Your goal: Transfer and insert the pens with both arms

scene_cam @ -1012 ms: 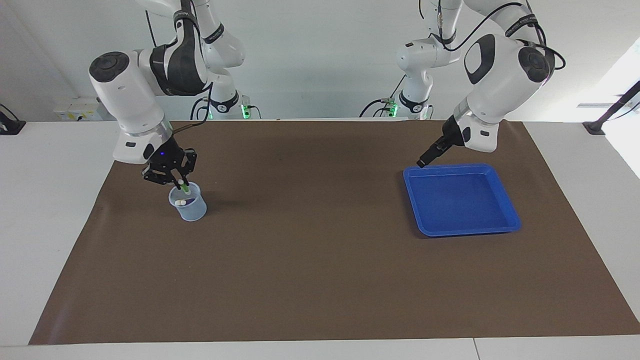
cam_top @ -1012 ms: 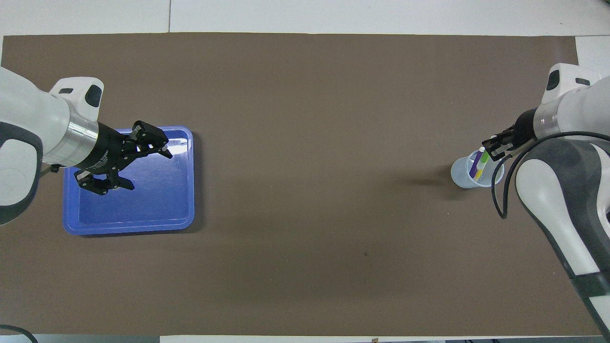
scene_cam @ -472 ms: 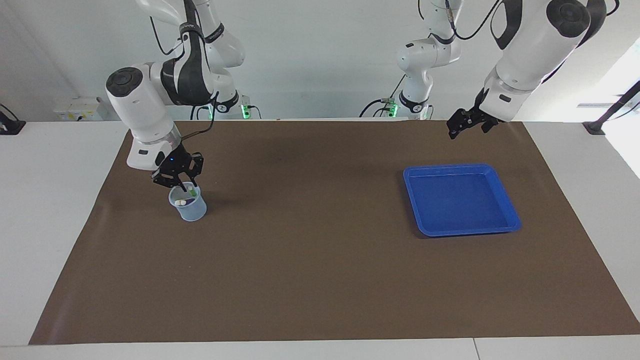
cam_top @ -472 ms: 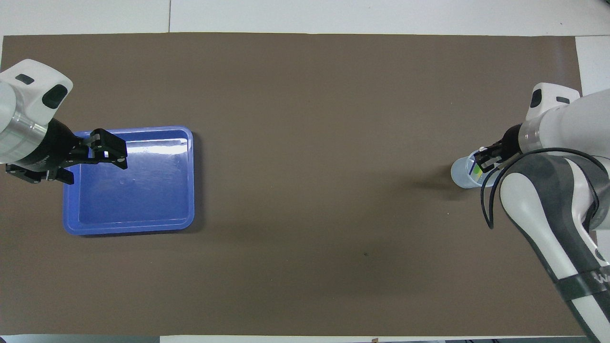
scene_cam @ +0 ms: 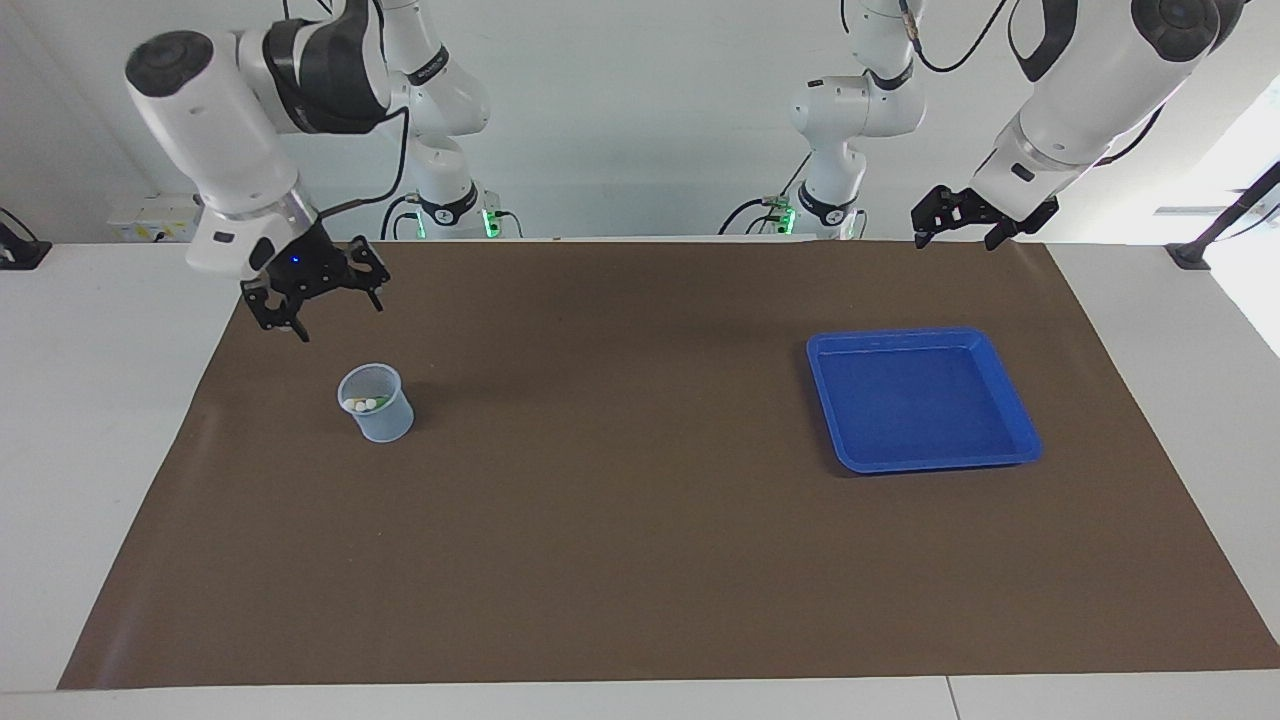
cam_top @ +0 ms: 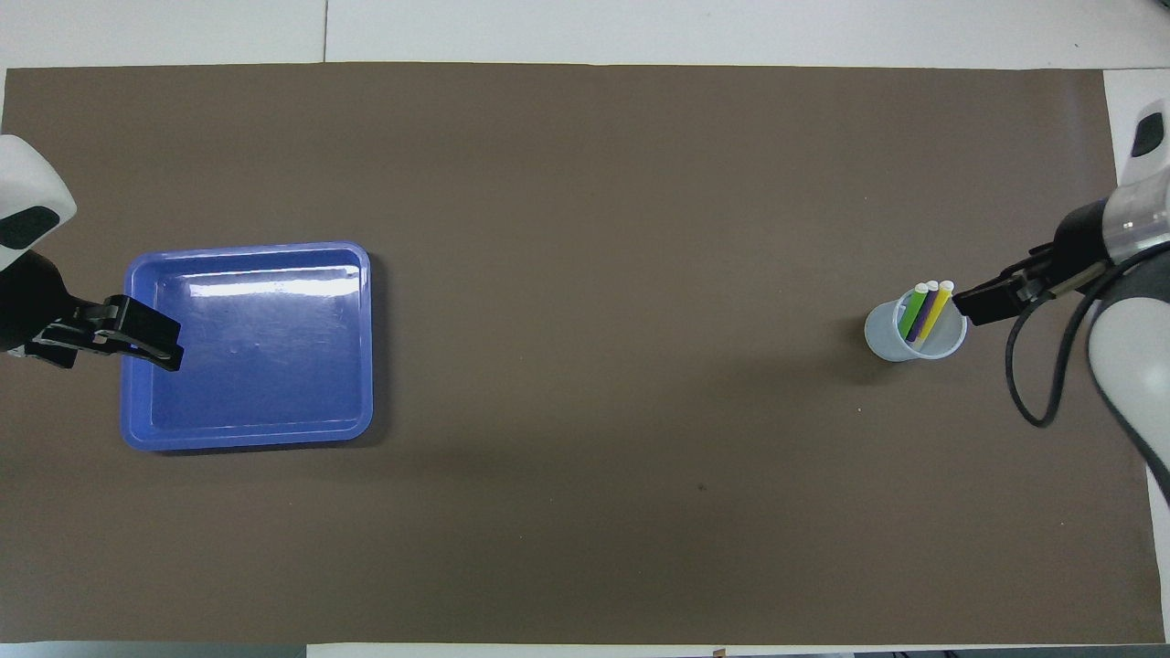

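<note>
Standing side by side in the clear plastic cup (cam_top: 914, 336), the green pen (cam_top: 912, 313), the purple pen (cam_top: 925, 311) and the yellow pen (cam_top: 938, 309) lean together against the cup's rim, pale cap ends up. The cup sits on the brown mat (scene_cam: 640, 560) toward the right arm's end of the table. The blue tray (scene_cam: 1010, 440), toward the left arm's end, holds nothing.

The right gripper (scene_cam: 312, 290) hangs in the air over the mat near the cup, its fingers spread wide and holding nothing. The left gripper (scene_cam: 965, 215) is raised over the blue tray's edge, also spread open and empty, waiting.

By this layout the insertion looks complete. The pens appear light, stiff and smooth-barrelled, so a pinch could let one slip or swivel; a grip across the barrel just below the cap end, where it stands clear of the rim, would likely be surest. The cup looks light too and could tip if a pen were dragged sideways against its wall.
</note>
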Tool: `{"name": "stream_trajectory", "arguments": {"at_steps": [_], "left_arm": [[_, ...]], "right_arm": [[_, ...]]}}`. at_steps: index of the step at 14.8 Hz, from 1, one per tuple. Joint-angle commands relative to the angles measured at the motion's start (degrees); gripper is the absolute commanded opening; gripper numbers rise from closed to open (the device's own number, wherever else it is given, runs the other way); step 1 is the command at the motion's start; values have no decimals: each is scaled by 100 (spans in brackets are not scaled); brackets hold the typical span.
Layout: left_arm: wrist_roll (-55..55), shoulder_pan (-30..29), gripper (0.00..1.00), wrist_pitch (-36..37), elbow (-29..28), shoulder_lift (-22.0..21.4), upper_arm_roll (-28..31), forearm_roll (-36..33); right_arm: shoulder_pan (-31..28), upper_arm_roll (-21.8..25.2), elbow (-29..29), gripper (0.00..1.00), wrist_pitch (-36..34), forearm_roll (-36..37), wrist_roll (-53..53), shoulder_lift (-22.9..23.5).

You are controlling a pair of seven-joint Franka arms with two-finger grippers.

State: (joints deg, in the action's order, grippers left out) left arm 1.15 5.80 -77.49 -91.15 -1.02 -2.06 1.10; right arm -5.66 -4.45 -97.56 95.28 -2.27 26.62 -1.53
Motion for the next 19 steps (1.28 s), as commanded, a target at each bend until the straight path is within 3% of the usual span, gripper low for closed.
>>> {"name": "stream_trajectory", "arguments": {"at_steps": [1,3,5,7,10,13,16,19], "left_arm": [[-27,194,100,-572,-176,-145,92,-75],[69,220,100,-705,-9,48,56,-110],[61,238,100,-863,97,128,13,-415],[70,282,100,-900,45,67,-250,-742],[78,238,100,-776,-69,-21,-269,-726],[87,150,100,-881,-17,22,-173,-253],[105,132,100,-891,1,-12,-119,-207],[105,106,100,-925,-122,-100,-119,-198]], "right_arm": [[-224,-56,1130,100,-1096,87,-245,162],[-286,-56,1667,100,-1677,130,-262,328],[-234,-65,1845,100,-1995,349,-463,347],[-269,-74,1496,100,-2145,429,-1234,155],[-312,-56,1433,100,-1901,526,-1335,101],[-313,-91,1406,100,-1767,508,-1309,83],[-435,-74,1179,100,-1952,517,-1483,-30],[-6,31,748,100,-1882,561,-1870,-233]]}}
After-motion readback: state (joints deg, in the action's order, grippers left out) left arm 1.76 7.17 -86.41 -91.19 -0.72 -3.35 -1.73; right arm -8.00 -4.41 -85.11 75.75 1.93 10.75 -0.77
